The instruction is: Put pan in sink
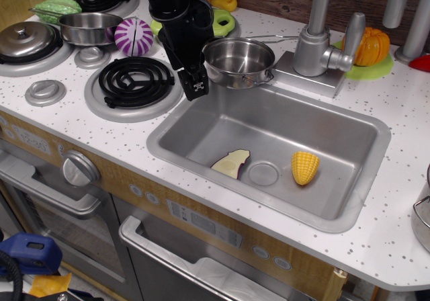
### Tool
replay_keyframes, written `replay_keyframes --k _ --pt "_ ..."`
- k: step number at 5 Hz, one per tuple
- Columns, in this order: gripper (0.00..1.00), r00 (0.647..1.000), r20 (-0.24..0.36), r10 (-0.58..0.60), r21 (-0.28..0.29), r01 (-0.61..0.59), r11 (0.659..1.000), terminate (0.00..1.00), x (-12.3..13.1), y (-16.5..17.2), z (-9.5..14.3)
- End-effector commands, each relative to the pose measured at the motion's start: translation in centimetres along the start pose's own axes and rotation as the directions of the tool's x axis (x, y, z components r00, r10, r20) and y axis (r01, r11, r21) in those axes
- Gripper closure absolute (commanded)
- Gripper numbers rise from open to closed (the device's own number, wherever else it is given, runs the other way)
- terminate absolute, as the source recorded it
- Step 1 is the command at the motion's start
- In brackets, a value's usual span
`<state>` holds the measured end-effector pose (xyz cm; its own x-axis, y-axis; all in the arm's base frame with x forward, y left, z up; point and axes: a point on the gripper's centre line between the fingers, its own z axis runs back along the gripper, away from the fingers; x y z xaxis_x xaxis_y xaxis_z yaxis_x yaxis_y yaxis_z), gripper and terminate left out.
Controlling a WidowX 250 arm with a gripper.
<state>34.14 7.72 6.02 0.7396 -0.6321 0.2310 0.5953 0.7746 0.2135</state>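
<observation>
Black pincer [197,84] hangs at the left rim of the small round shiny stainless-steel pan [239,62]. Fingers point down beside the pan wall; they are open, not clamped on the rim.

Large rectangular grey metal sink [336,180], set in the white speckled counter [396,227], lies directly in front of the pan. The pan sits at the sink's back-left edge, just beside the grey faucet base [310,62]; unclear if it rests on the counter or is already lifted.

In the basin: yellow corn cob [305,167] right of the round drain [263,174], cut aubergine slice [231,164] to its left.

Step looks like approach, before the grasp. Next: grip the rim, lift, move forward over the basin, lower onto bare floor behind the drain, clear of both toys.
</observation>
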Motion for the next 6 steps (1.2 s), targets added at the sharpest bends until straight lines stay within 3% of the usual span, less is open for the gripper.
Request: replay_keyframes --k 1,2,3,4,5,6 --pt "0.00 1.000 0.000 0.000 0.000 0.000 1.000 0.00 0.0 0.0 0.0" --pt "0.00 0.988 0.013 -0.156 0.003 0.156 0.988 0.00 0.9 0.3 0.4" --pt "0.00 0.936 0.054 -0.348 -0.010 0.349 0.937 0.00 2.3 1.2 0.6" --pt "0.00 0.871 0.089 -0.483 0.015 0.484 0.875 0.00 4.0 2.0 0.1" --pt "0.00 0.792 0.122 -0.599 0.006 0.603 0.798 0.00 5.7 2.9 -0.7" --pt "0.00 0.742 0.148 -0.654 0.039 0.657 0.753 0.00 6.2 3.2 -1.9"
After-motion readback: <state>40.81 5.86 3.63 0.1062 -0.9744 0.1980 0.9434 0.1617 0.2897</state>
